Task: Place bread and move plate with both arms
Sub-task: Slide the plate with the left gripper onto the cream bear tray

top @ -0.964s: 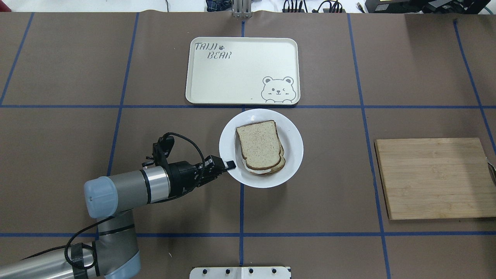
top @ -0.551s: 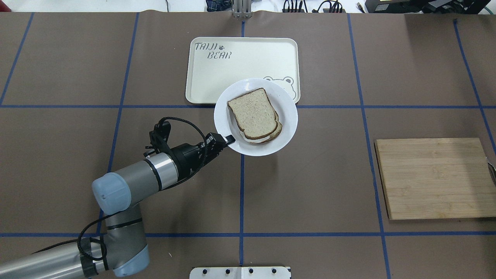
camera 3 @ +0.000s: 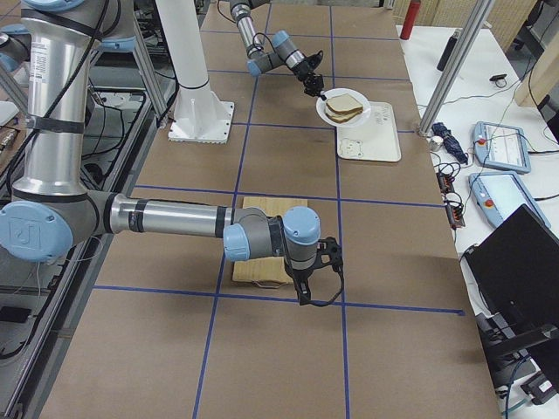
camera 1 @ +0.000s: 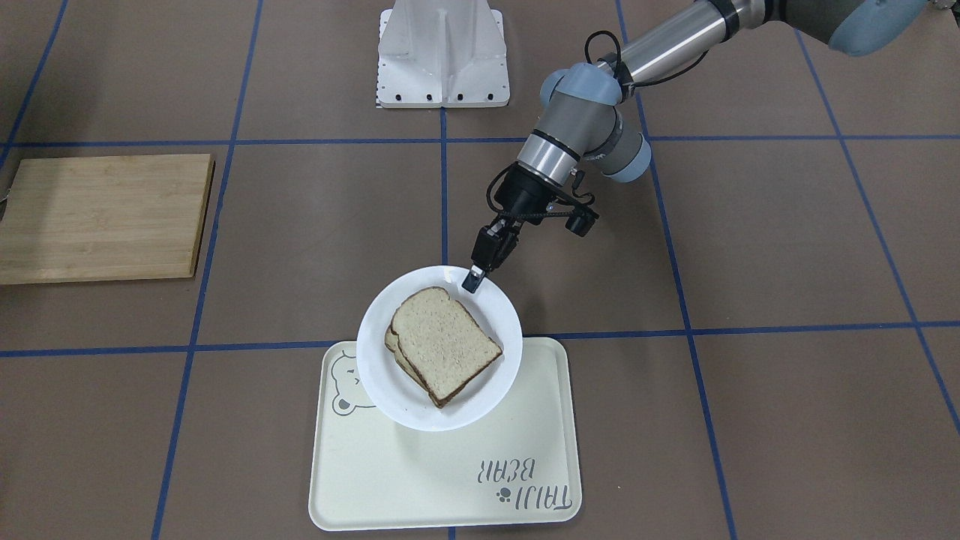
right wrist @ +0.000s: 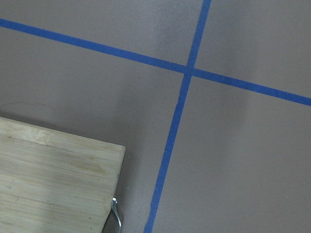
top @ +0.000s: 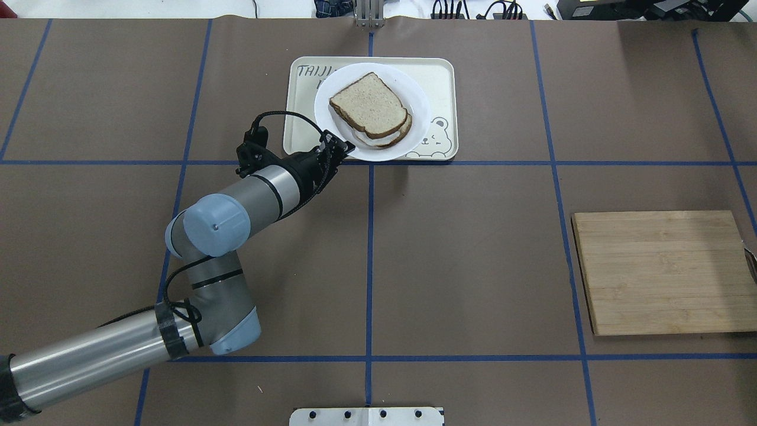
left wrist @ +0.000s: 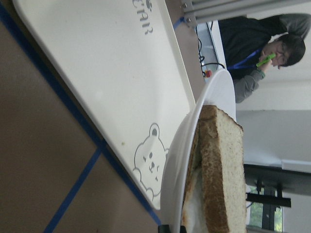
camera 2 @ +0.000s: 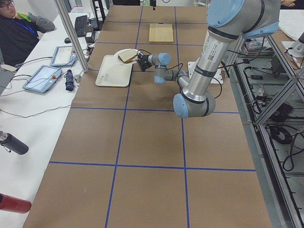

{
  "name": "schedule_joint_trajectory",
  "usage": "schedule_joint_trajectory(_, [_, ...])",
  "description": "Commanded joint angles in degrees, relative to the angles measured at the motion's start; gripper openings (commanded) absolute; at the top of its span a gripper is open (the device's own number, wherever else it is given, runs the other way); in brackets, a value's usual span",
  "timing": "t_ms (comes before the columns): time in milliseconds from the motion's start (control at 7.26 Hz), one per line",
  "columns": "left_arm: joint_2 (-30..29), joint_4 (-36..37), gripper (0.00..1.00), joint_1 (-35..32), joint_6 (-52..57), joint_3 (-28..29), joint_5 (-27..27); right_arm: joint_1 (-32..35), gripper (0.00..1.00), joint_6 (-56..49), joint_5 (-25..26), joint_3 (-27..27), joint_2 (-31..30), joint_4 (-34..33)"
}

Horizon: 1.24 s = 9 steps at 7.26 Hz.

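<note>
Brown paper-covered tabletop, gridded with blue tape. On the robot's right, well apart, a pale bamboo cutting board. At far centre, a cream rectangular tray with a bear drawing. Over it, hiding part of its lettering, the round glossy white plate, pinched at the near rim by the closed left pincer. On the plate, the tan brown-crusted bread slice, stacked on a second slice. Edge-on from the left wrist, something white between the slices, and a seated operator beyond. Right pincer beside the board, open or closed impossible to tell.

The brown worktop, gridded with blue tape, carries a cream tray at its far middle and a wooden board on the right.
</note>
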State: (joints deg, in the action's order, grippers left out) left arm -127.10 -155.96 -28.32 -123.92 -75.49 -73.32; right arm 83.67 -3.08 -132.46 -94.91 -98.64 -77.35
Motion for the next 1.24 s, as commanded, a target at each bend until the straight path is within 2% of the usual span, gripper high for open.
schedule_joint_trajectory(0, [-5.2, 0.7, 0.0, -2.4, -2.5, 9.0, 0.0, 0.0, 1.0, 0.0, 0.0, 0.0, 0.1, -0.1])
schedule_joint_trajectory(413, [-10.3, 1.2, 0.0, -2.4, -2.5, 16.3, -0.1, 0.0, 1.0, 0.0, 0.1, 0.1, 0.4, -0.3])
schedule_joint_trajectory(689, [-11.0, 1.2, 0.0, -2.4, -1.4, 18.3, -0.3, 0.0, 1.0, 0.0, 0.3, 0.7, 0.4, 0.1])
schedule_joint_trajectory(826, [-11.4, 1.1, 0.27, -2.4, 1.8, 18.4, -0.7, 0.0, 1.0, 0.1, 0.2, 0.8, 0.5, -0.2])
schedule_joint_trajectory(964, [-11.8, 1.2, 0.85, -2.4, 2.4, 18.2, -0.6, 0.0, 1.0, 0.5, 0.2, 1.0, 0.7, -0.4])
schedule_joint_trajectory(1102, [-11.7, 1.2, 0.98, -2.4, 2.4, 17.9, -0.4, 0.0, 1.0, 1.0, 0.7, 1.1, 0.6, -0.3])
